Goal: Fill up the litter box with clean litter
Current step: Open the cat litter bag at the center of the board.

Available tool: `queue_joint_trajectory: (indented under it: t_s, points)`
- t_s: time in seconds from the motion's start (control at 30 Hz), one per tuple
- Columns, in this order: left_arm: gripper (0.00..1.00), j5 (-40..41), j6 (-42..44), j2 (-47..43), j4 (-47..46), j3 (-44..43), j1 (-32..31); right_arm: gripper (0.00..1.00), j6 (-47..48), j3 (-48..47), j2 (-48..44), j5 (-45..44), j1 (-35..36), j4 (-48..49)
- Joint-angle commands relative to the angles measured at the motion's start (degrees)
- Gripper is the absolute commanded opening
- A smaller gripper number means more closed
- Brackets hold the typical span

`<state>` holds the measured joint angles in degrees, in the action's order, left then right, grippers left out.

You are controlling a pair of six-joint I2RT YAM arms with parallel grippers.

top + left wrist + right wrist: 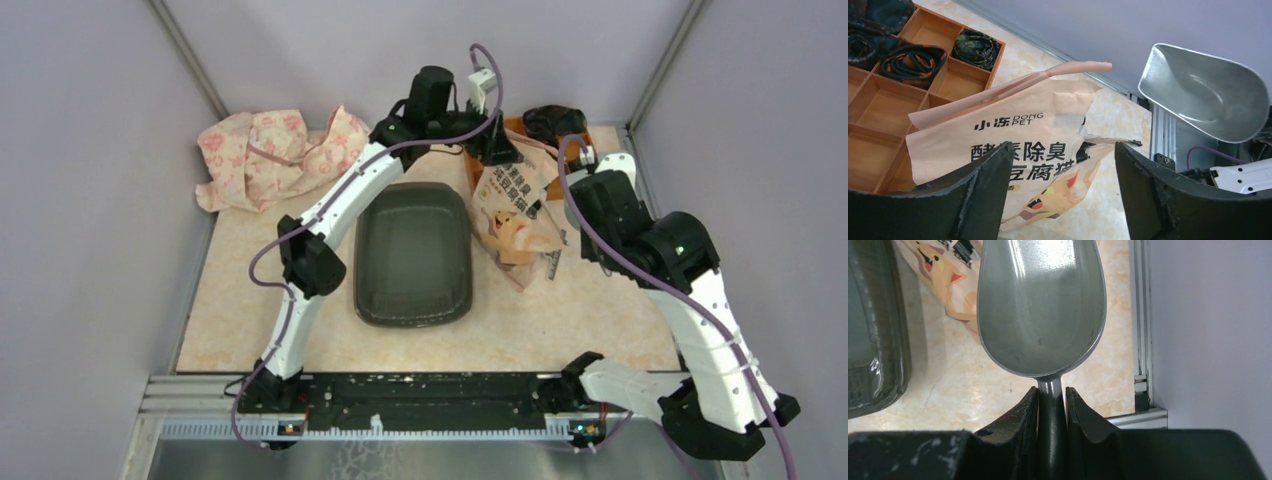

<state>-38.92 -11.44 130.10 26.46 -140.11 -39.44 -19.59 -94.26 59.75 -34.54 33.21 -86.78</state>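
The litter box [413,255] is a dark shallow tray at the table's middle, with no granules showing in it; its rim also shows in the right wrist view [873,340]. The clean litter is in a peach printed bag [512,212], which lies right of the box, its torn top open [1013,130]. My left gripper [1063,147] is open and empty, hovering over the bag's upper part [495,150]. My right gripper [1051,395] is shut on the handle of an empty grey metal scoop [1040,305], held above the table right of the bag. The scoop also shows in the left wrist view [1205,95].
An orange compartmented organiser [878,100] with dark rolled items stands behind the bag at the back [520,128]. A crumpled pink printed cloth [270,155] lies at the back left. Grey walls enclose the table. A metal rail [1143,330] runs along the right edge.
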Motion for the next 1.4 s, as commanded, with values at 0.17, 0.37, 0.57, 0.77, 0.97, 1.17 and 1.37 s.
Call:
queue_joint_trajectory:
  t_s: [0.17,0.37,0.57,0.77,0.97,1.17,1.37]
  points:
    - [0.83,8.6,4.3,-0.7,3.0,2.0,-5.0,0.00,3.5,3.5,-1.5,8.8,-9.4,10.7]
    - [0.72,18.2,6.9,-1.4,11.1,3.0,-7.5,0.00,3.9,7.9,-0.5,13.3,-10.2,12.6]
    - [0.75,31.1,15.7,-4.1,13.4,5.2,-14.8,0.00,4.3,9.1,-2.6,10.7,-14.9,16.0]
    - [0.59,34.5,20.1,-4.9,11.3,5.4,-17.7,0.00,3.3,9.9,-7.0,6.4,-17.3,18.8]
    - [0.52,33.0,21.1,-5.7,6.3,4.7,-20.4,0.00,2.3,10.3,-9.4,6.0,-17.4,20.4]
    - [0.59,35.8,23.0,0.8,11.6,-4.5,-20.7,0.00,2.5,10.4,-9.9,7.0,-17.4,21.2]
    - [0.64,36.5,24.3,2.5,12.5,-5.3,-20.6,0.00,2.5,9.6,-10.0,7.5,-17.4,22.7]
